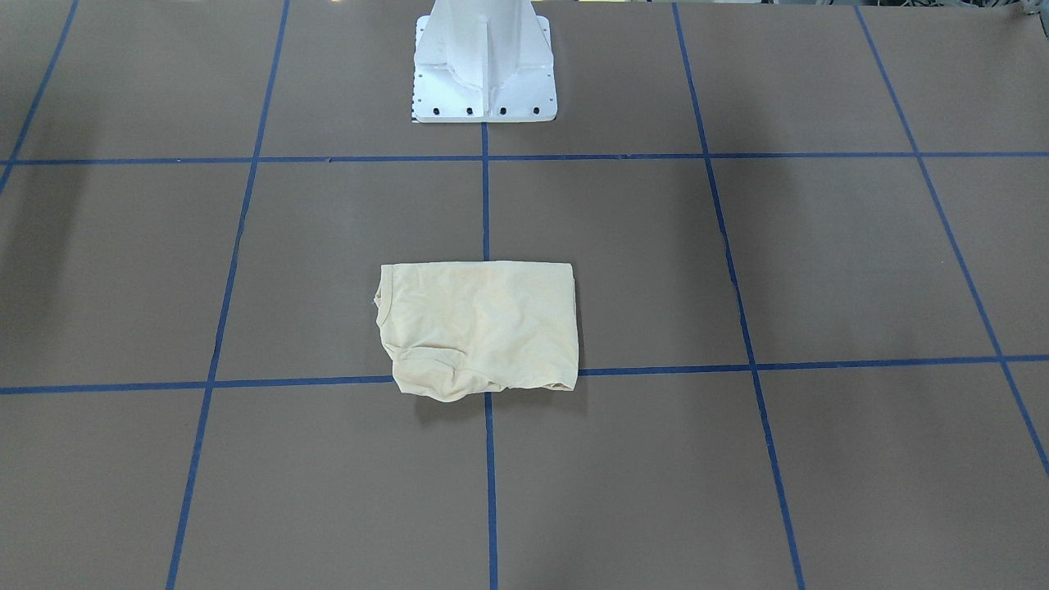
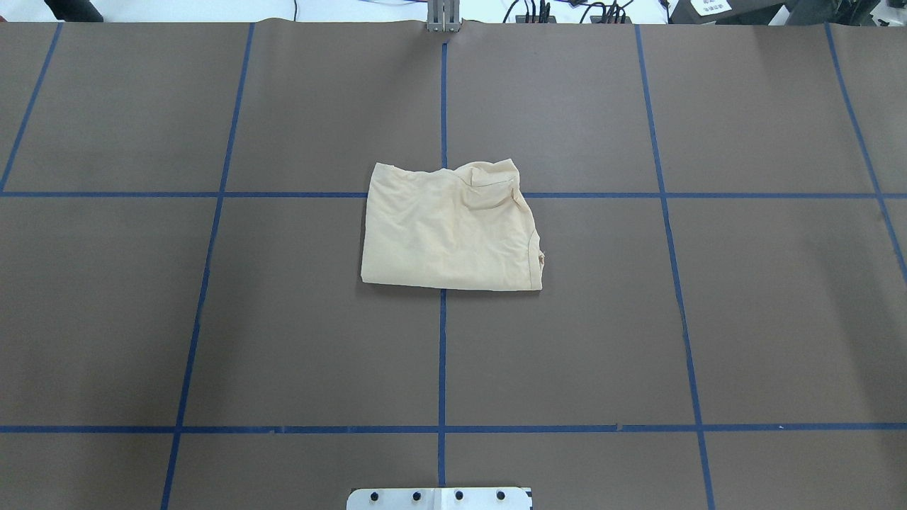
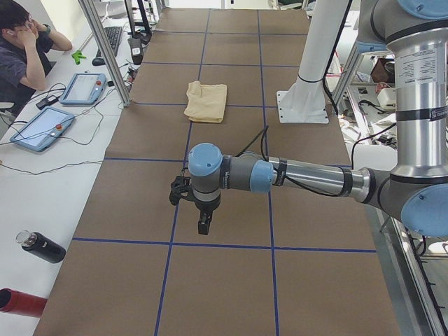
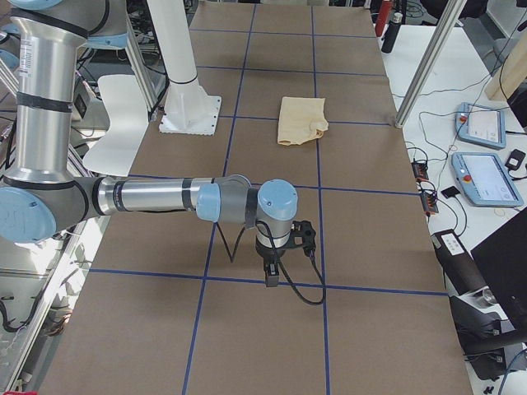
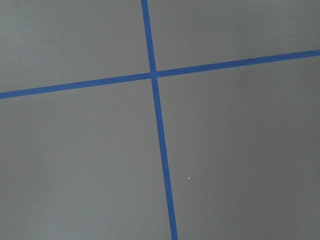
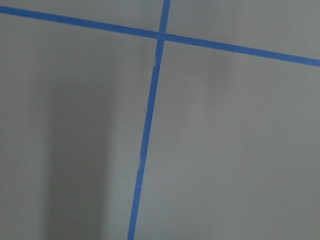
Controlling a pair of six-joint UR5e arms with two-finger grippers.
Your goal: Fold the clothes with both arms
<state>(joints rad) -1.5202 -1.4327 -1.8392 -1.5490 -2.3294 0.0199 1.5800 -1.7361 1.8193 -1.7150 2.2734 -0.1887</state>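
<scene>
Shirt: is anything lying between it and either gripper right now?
Nothing visible. The folded shirt lies mid-table; left gripper and right gripper hang toward opposite table ends, with only blue-taped table surface between.

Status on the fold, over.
Left gripper and right gripper hover far from shirt, open or shut unreadable. Shirt folded mid-table, one edge rumpled. Nothing on shirt.

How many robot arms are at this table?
2. The left arm hangs over one end of the table, the right arm over the other end, both away from the shirt. None seems hidden.
</scene>
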